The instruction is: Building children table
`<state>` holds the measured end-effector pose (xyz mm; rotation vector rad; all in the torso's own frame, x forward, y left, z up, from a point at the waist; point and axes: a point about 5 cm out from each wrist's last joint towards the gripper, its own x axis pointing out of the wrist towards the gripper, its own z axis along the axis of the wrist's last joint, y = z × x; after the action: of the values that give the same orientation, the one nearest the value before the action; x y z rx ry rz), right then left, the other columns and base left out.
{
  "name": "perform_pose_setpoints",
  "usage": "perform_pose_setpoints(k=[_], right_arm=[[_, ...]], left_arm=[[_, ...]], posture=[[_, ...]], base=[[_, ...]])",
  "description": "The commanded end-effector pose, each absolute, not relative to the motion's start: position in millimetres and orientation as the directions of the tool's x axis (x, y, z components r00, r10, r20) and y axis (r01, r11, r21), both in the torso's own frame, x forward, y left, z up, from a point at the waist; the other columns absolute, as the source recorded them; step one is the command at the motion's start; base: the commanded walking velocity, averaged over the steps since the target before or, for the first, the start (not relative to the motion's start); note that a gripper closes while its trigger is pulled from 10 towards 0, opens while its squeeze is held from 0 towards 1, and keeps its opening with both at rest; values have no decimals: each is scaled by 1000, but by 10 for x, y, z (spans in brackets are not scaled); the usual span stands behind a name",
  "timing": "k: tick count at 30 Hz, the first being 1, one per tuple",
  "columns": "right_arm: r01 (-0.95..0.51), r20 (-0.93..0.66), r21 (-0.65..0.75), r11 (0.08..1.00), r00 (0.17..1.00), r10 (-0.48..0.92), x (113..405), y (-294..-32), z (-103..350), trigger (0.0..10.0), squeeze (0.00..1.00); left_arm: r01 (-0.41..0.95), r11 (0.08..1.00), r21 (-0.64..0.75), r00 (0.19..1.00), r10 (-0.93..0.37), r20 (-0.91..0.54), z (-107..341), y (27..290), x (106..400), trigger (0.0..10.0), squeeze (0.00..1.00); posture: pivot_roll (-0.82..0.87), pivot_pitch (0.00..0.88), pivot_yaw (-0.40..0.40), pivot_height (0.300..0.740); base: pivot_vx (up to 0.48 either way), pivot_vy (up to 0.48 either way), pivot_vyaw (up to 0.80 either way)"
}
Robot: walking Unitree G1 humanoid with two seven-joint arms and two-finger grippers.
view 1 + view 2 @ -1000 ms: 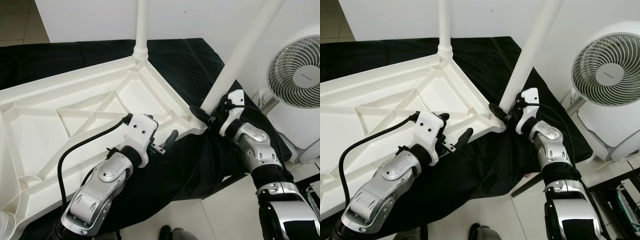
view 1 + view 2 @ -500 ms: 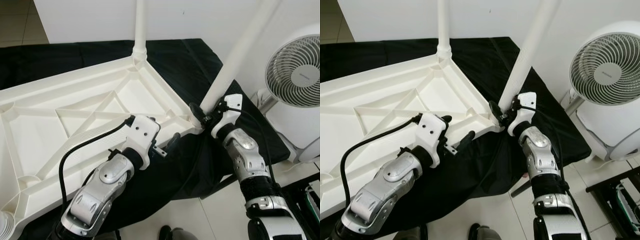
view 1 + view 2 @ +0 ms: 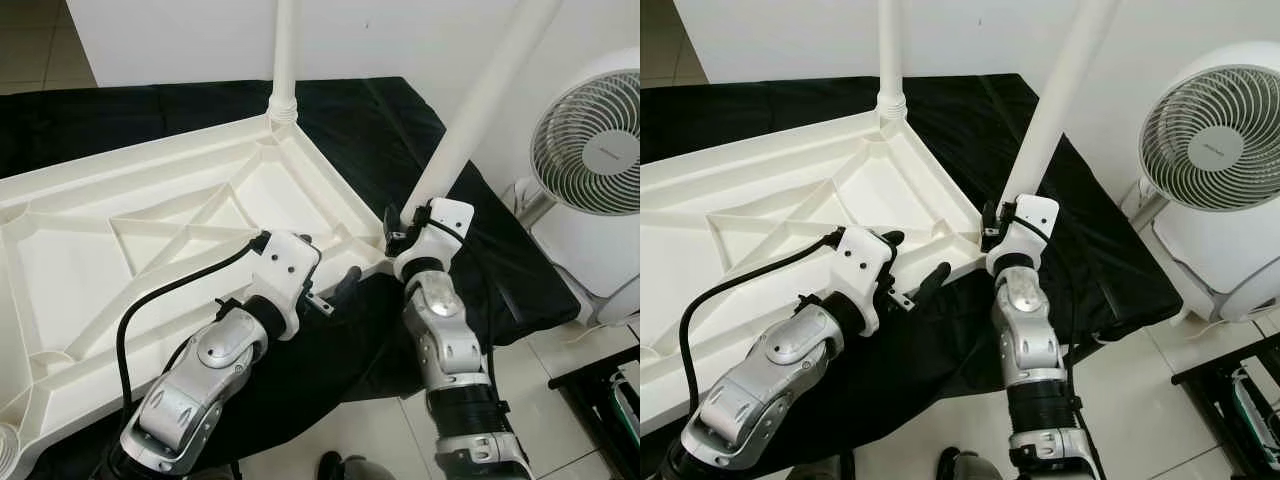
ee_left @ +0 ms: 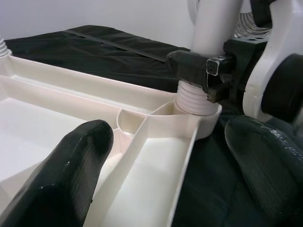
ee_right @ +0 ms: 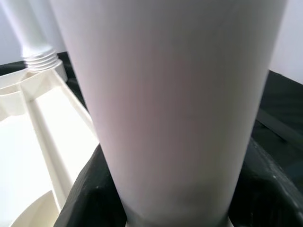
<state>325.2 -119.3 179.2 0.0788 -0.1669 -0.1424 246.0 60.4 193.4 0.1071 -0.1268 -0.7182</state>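
The white plastic tabletop (image 3: 150, 230) lies upside down on a black cloth. One white leg (image 3: 284, 50) stands in its far corner. A second leg (image 3: 470, 130) leans from the near right corner, its threaded end (image 4: 194, 97) sitting in the corner socket. My right gripper (image 3: 393, 230) is shut on that leg just above the threads; in the right wrist view the leg (image 5: 165, 94) runs between the black fingers (image 5: 90, 189). My left gripper (image 3: 325, 265) is open, straddling the tabletop's front rim beside that corner, with one finger (image 4: 71, 179) inside the rim and the other outside.
A white floor fan (image 3: 590, 150) stands to the right, close to the leaning leg. The black cloth (image 3: 400, 110) hangs over the platform's near edge. A dark frame (image 3: 600, 370) sits low on the right, and a shoe tip (image 3: 335, 467) shows on the tiled floor.
My right forearm has swung left, from out at the right to below the corner, while its gripper stayed on the leg's base. The left gripper has barely moved.
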Motion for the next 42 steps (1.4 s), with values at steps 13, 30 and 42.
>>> perform_pose_setpoints(k=[13, 30, 42], right_arm=[[141, 126, 65, 988, 981, -148, 3177, -1251, 1724, 10000, 1000], [-365, 205, 44, 930, 914, 349, 3247, -1451, 1964, 10000, 0], [-640, 75, -89, 763, 760, 646, 3337, -1724, 1869, 10000, 0]], left_arm=[[727, 668, 158, 666, -742, 70, 1914, 530, 2393, 10000, 0], [729, 664, 164, 664, -745, 67, 1908, 531, 2400, 10000, 0], [724, 666, 177, 666, -743, 69, 1934, 558, 2433, 10000, 0]], posture=[[87, 124, -94, 740], [83, 122, -86, 740], [88, 130, -68, 740]], base=[[0, 0, 0], [0, 0, 0], [0, 0, 0]])
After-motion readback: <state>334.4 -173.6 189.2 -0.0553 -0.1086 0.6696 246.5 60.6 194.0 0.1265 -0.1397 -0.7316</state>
